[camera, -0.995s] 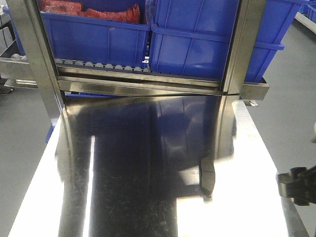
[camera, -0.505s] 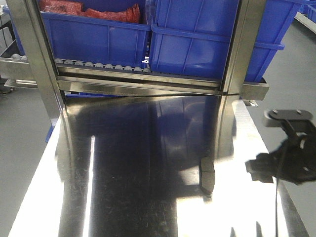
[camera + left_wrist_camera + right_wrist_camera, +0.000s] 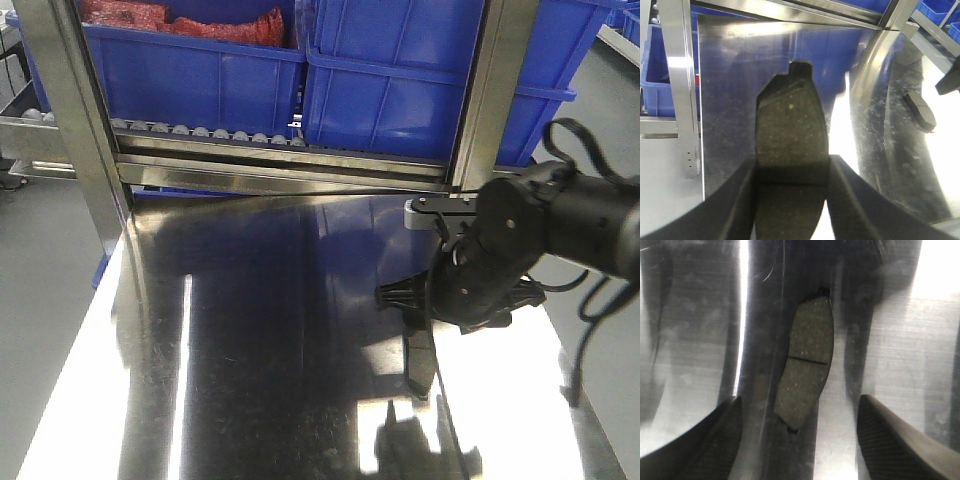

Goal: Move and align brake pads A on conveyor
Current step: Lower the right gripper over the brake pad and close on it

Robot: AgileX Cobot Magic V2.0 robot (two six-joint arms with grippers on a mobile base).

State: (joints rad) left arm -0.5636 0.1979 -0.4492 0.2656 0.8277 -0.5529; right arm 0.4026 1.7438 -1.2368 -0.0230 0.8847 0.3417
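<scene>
While a pad sits gripped, one blue bin holds red items.

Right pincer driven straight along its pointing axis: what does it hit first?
Likely the brake pad lying flat on the steel table, centred ahead of the open right pincer in its wrist view. Nothing shows in between; depth is unclear.

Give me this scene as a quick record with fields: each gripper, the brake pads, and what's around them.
Left gripper: jaws closed on one brake pad, above the steel table
Right gripper: jaws open, one on either side of a second pad
Pad on table: lying flat, apart from both jaws
Behind table: blue bins on a roller rack
Conveyor: not in view
</scene>
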